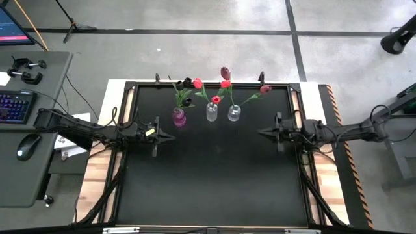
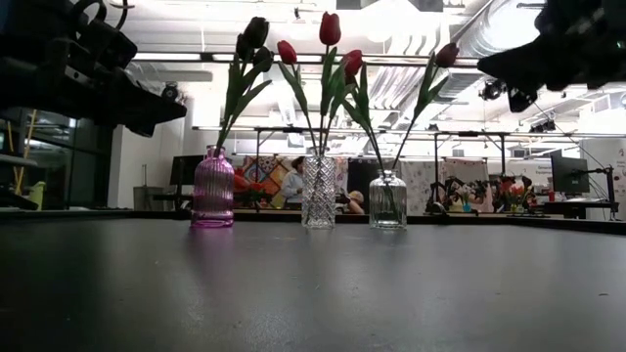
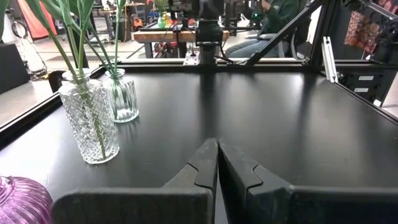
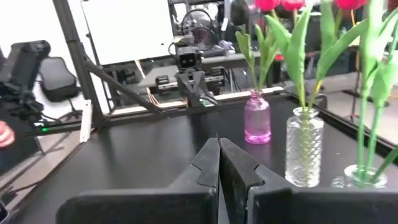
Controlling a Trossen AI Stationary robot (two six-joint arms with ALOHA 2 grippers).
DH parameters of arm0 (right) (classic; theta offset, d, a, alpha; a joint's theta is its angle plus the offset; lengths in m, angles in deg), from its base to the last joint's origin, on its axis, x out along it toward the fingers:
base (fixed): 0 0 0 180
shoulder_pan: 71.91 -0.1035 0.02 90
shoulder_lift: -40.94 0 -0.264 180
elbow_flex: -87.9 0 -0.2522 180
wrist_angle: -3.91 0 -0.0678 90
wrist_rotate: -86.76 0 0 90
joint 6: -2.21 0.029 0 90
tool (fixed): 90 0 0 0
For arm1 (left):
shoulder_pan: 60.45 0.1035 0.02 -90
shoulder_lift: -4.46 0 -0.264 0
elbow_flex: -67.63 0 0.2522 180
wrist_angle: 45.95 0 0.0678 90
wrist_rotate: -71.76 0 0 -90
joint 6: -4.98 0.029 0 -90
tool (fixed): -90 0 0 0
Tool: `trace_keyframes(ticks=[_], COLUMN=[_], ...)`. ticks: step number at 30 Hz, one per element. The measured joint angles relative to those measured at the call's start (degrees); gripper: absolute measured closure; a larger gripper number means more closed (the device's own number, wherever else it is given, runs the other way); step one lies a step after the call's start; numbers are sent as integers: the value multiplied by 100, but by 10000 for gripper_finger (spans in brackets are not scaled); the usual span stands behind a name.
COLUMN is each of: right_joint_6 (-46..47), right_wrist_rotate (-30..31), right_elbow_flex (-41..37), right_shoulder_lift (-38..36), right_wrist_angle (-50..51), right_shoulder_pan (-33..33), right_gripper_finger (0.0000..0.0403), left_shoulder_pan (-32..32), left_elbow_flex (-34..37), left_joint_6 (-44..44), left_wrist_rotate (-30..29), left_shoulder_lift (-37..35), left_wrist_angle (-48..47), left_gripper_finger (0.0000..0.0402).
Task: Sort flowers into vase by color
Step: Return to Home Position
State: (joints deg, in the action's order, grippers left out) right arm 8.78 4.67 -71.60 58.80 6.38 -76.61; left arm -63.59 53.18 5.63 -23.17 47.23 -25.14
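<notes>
Three vases stand in a row near the table's far edge. The pink ribbed vase (image 1: 179, 117) (image 2: 212, 189) holds dark maroon tulips (image 2: 252, 37). The clear cut-glass vase (image 1: 212, 112) (image 2: 318, 192) in the middle holds red tulips (image 2: 330, 28). The clear round vase (image 1: 234, 113) (image 2: 387, 200) holds a red and a maroon-pink tulip (image 2: 446, 54). My left gripper (image 1: 173, 136) (image 3: 217, 146) hovers shut near the pink vase. My right gripper (image 1: 260, 132) (image 4: 219, 144) hovers shut right of the round vase. Neither touches anything.
The black tabletop (image 1: 214, 175) lies bare between and in front of the grippers. A metal frame (image 1: 123, 130) runs around the table. A desk with keyboard (image 1: 14, 106) and mouse stands off the left side. A person (image 2: 293, 186) sits in the room behind.
</notes>
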Motion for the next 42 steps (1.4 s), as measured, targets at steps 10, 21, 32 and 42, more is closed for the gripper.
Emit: trace_keyframes(ticks=[10,21,32,42], right_joint_6=[-223,-512,-511,-512], right_wrist_rotate=[-22,622,632,561], right_elbow_flex=[-615,-611,-613,-615], right_shoulder_lift=[-30,-27,-121,-1569], right_wrist_angle=[-540,-333,-248,576], right_shoulder_pan=[-410,-429,-432,-404], right_gripper_finger=[403,403,403,402], left_shoulder_pan=[0,-2,-2,10], left_elbow_flex=[-2,-2,-7,-11], left_joint_6=[0,0,0,-2], left_wrist_rotate=[0,0,0,-2], left_shoulder_lift=[2,2,-229,-2158], left_wrist_angle=[-24,-28,-295,-1137], left_gripper_finger=[401,401,401,401])
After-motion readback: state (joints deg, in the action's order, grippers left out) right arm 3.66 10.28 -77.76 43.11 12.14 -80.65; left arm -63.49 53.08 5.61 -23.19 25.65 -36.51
